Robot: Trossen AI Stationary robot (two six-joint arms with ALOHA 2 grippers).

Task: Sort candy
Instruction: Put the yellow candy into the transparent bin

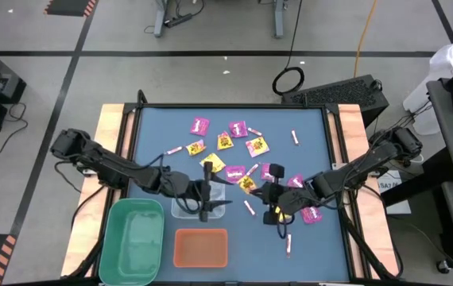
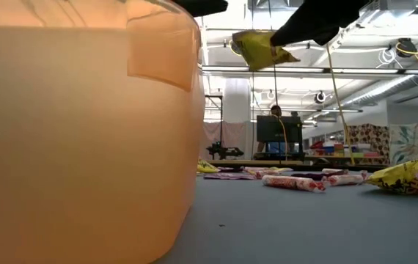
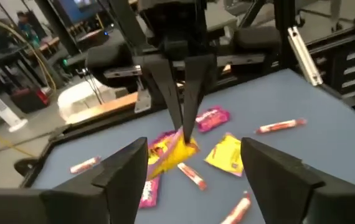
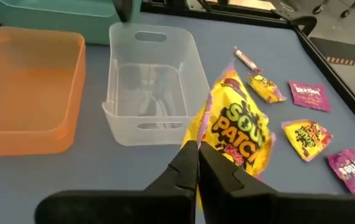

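Orange bin (image 2: 77, 132) wall fills the near side of the low view, standing at the front edge of the blue tabletop (image 1: 310, 127) with the green bin (image 1: 133, 240) beside it and the clear bin (image 4: 149, 84) just behind.

Right gripper (image 4: 197, 163) hangs above the tabletop just beside the clear bin, its fingers closed on a corner of a yellow packet (image 4: 236, 130), which dangles off the surface; in the low view that packet (image 2: 262, 48) hangs in the air.

Left gripper (image 1: 207, 200) is over the clear bin, its fingers (image 3: 127, 171) spread wide with nothing between them, facing the right gripper.

Loose candy is scattered over the middle and far part of the tabletop: magenta packets (image 1: 200, 125), more yellow packets (image 1: 257, 146), and thin pink-and-white sticks (image 1: 295, 137). One stick (image 1: 288, 245) lies alone near the front edge, right of the orange bin.
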